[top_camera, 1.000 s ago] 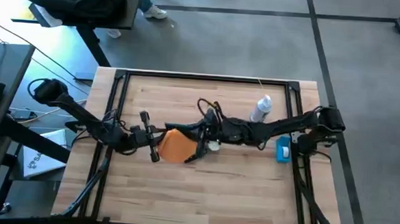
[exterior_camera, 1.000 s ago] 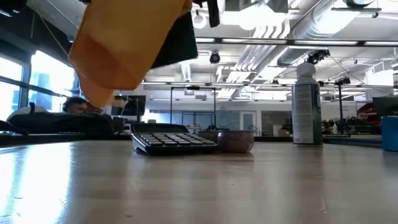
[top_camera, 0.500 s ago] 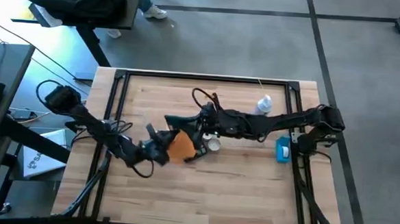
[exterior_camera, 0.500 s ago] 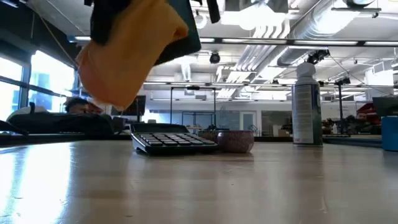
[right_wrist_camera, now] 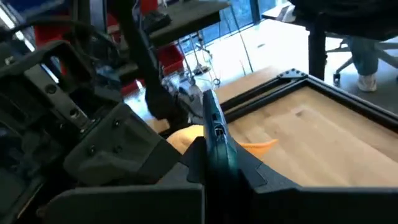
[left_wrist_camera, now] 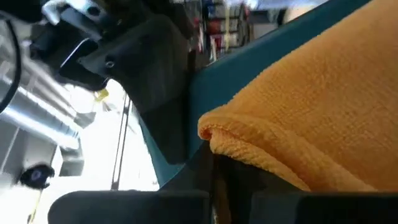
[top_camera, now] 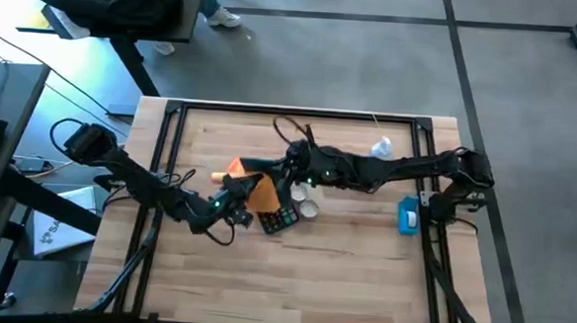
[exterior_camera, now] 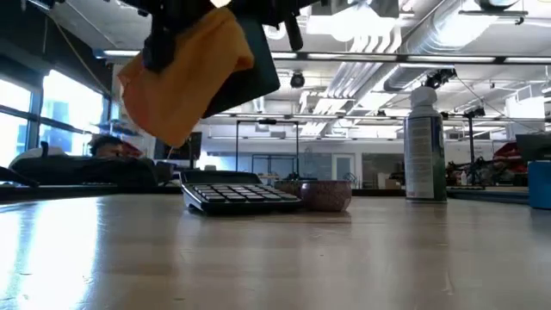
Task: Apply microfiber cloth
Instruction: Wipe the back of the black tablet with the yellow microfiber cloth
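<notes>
Two dark robot arms, each ending in one claw: the left claw (top_camera: 235, 200) and the right claw (top_camera: 280, 177). One soft orange microfiber cloth (exterior_camera: 185, 73). One black keypad calculator (exterior_camera: 240, 196). One white spray can (exterior_camera: 424, 145). Two small round bowls (exterior_camera: 325, 195). One small blue object (top_camera: 408, 215). One wooden counter (top_camera: 342, 268).

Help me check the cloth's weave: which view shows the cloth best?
The left wrist view: the cloth fills its right part, weave and hem plain. The low view shows it hanging above the table; the high view a small orange patch; the right wrist view a sliver.
</notes>
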